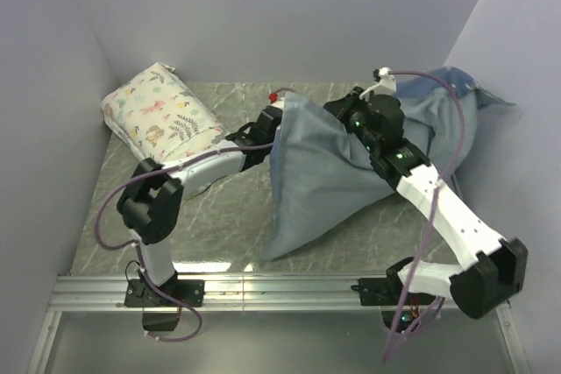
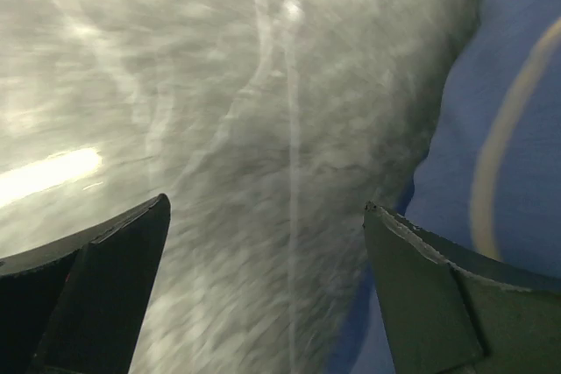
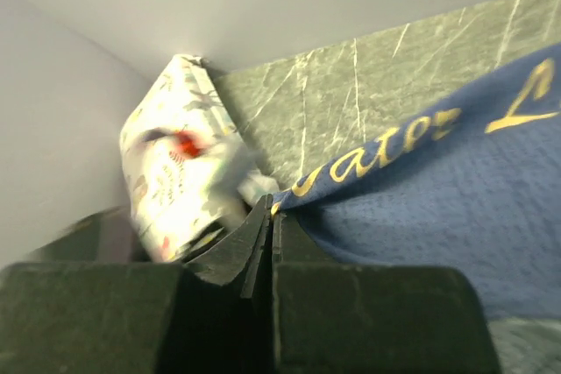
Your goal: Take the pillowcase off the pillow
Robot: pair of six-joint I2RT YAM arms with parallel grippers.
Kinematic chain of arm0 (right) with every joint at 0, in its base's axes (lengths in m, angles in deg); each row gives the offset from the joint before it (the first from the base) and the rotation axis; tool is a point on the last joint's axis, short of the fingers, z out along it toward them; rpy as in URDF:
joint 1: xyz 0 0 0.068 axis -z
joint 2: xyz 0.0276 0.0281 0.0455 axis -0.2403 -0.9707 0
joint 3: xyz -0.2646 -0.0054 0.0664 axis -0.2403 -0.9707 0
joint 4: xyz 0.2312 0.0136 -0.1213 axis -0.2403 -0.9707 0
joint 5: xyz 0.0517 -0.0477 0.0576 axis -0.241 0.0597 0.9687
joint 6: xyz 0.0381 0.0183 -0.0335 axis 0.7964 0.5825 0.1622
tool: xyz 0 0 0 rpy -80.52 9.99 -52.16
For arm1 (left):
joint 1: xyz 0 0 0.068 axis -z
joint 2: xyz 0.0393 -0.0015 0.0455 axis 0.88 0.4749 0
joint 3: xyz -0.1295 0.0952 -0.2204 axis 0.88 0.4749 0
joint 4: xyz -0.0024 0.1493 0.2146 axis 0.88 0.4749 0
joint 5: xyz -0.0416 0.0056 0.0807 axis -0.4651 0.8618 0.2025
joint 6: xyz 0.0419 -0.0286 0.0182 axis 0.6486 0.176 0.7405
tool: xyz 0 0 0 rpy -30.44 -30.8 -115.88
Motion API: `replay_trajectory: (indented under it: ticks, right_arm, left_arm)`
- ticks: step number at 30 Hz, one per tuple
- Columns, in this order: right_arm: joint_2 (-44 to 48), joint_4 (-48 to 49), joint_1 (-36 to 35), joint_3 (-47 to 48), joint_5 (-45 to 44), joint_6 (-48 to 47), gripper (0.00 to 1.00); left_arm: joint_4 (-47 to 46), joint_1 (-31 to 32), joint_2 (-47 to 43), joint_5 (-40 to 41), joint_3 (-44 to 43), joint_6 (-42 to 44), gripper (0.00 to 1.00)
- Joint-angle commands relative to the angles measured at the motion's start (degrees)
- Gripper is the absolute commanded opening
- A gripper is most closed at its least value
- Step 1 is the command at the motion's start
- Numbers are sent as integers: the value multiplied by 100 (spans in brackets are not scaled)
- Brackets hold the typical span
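Observation:
The pillowcase (image 1: 320, 172) shows its paler blue-grey side and hangs lifted in a peak over the table's middle, trailing to the back right corner. In the right wrist view it (image 3: 456, 216) is navy with gold lettering along its edge. My right gripper (image 3: 272, 208) is shut on that edge; in the top view it (image 1: 344, 113) sits at the top of the peak. My left gripper (image 1: 273, 122) is at the fabric's left edge. Its jaws (image 2: 266, 205) are open and empty over the blurred marble, with blue cloth (image 2: 508, 129) beside the right finger. No plain white pillow shows.
A smaller white pillow printed with leaves and flowers (image 1: 159, 113) lies at the back left against the wall; it also shows in the right wrist view (image 3: 171, 155). Grey walls close in the marble table (image 1: 219, 216) on three sides. A metal rail (image 1: 263, 291) runs along the near edge.

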Motion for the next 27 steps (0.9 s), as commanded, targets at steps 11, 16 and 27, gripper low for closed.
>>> replay_trajectory:
  ticks: [11, 16, 27]
  right_arm:
    - [-2075, 1271, 324, 442, 318, 502, 0]
    - [-2621, 1148, 447, 846, 660, 599, 0]
    - [-2824, 805, 482, 1366, 723, 476, 0]
  left_arm:
    - [1193, -479, -2993, 2418, -307, -411, 99]
    - [1430, -480, -3592, 2139, -219, -201, 99]
    - [-25, 56, -4706, 425, 2654, -551, 99]
